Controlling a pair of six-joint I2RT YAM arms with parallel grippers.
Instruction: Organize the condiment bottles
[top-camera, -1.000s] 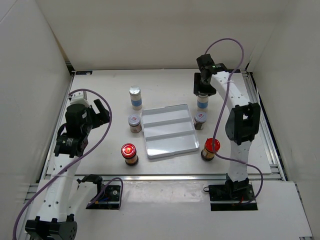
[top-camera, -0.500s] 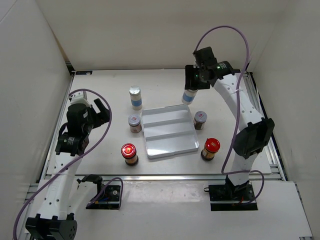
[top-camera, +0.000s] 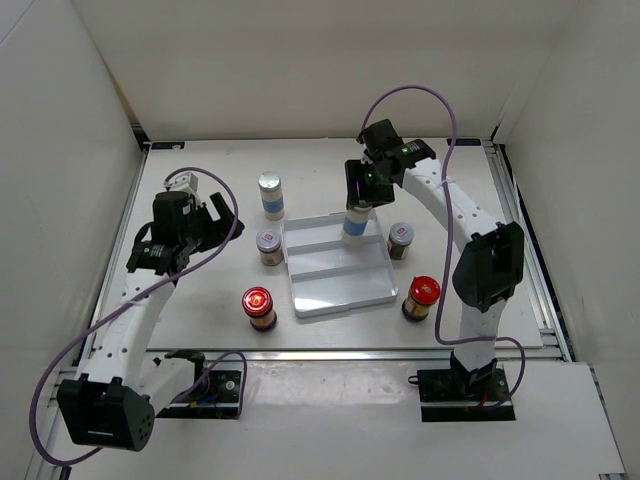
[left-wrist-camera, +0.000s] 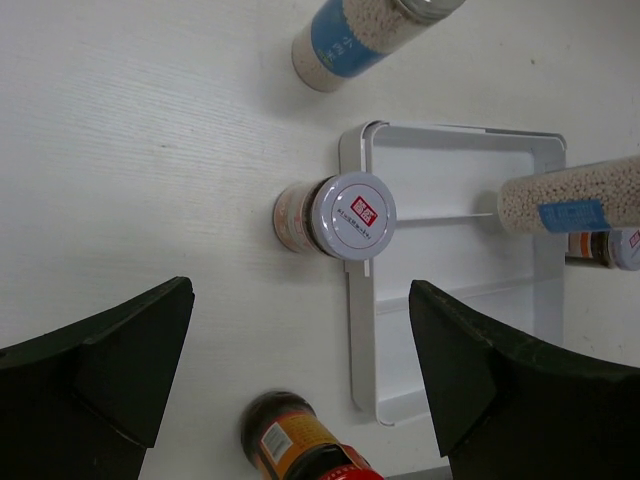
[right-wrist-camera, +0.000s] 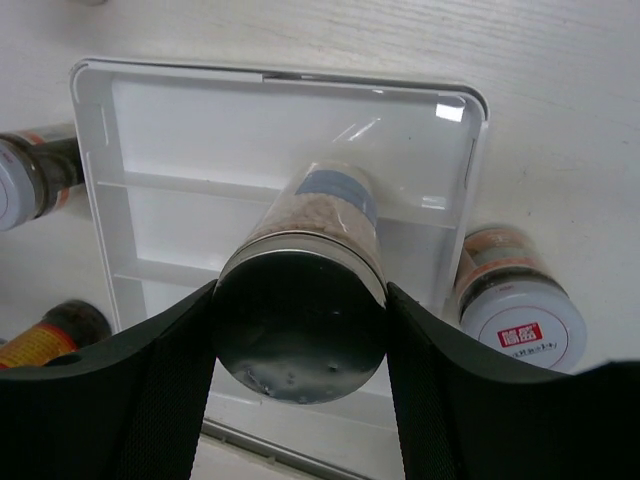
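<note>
My right gripper (top-camera: 360, 190) is shut on a tall white jar (top-camera: 356, 220) with a blue label, held upright over the far compartment of the white tray (top-camera: 340, 290); the right wrist view shows its silver cap (right-wrist-camera: 300, 325) between my fingers. The other tall white jar (top-camera: 270, 195) stands left of the tray. A short silver-lidded brown jar (top-camera: 269, 244) touches the tray's left edge, another (top-camera: 401, 239) stands right of it. Red-capped jars stand at the front left (top-camera: 258, 305) and front right (top-camera: 421, 296). My left gripper (top-camera: 205, 225) is open and empty, left of the silver-lidded jar (left-wrist-camera: 340, 215).
White walls enclose the table on the left, back and right. The tray (right-wrist-camera: 280, 180) has ridged dividers forming compartments. Purple cables loop above both arms.
My right gripper has carried the tall white jar from the right of the tray leftward to over its far compartment. My left arm has swung toward the middle.
</note>
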